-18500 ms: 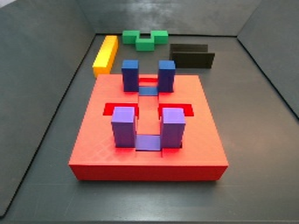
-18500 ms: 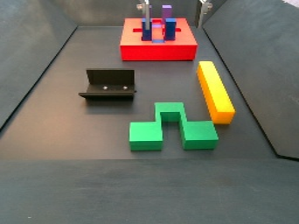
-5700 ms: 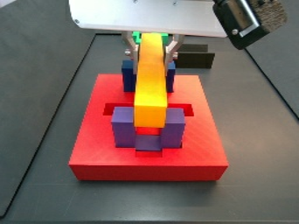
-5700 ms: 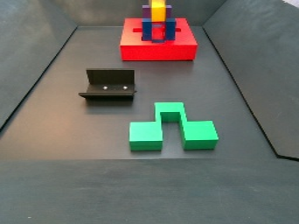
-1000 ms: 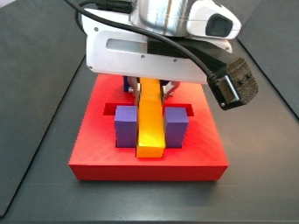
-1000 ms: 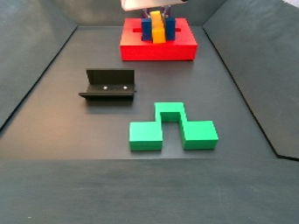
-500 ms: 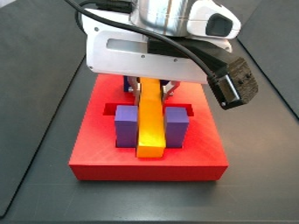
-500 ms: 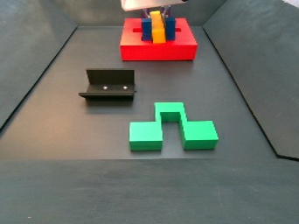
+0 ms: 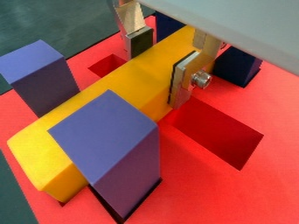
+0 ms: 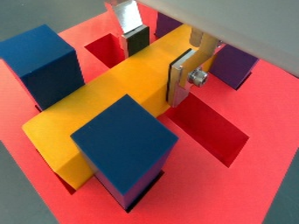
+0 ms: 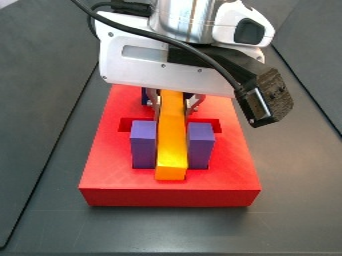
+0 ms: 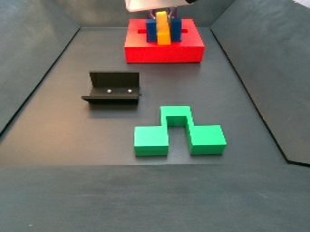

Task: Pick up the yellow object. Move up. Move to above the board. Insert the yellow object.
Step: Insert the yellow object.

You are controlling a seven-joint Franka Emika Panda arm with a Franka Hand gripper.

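In a side view the arm's housing hides the bar's far end. In both wrist views the frame edge crops the fingers.

place: you look at a robot test lab — not a home
signs: dark walled floor, the fixture, gripper over the board

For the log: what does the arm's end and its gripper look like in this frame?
Above the board, the gripper has two flat silver finger plates with dark pads; one finger carries a round silver screw. In a side view its body is a wide pale grey-white box under a white rounded wrist, with thick black cables looping to a black camera module mounted at one side.
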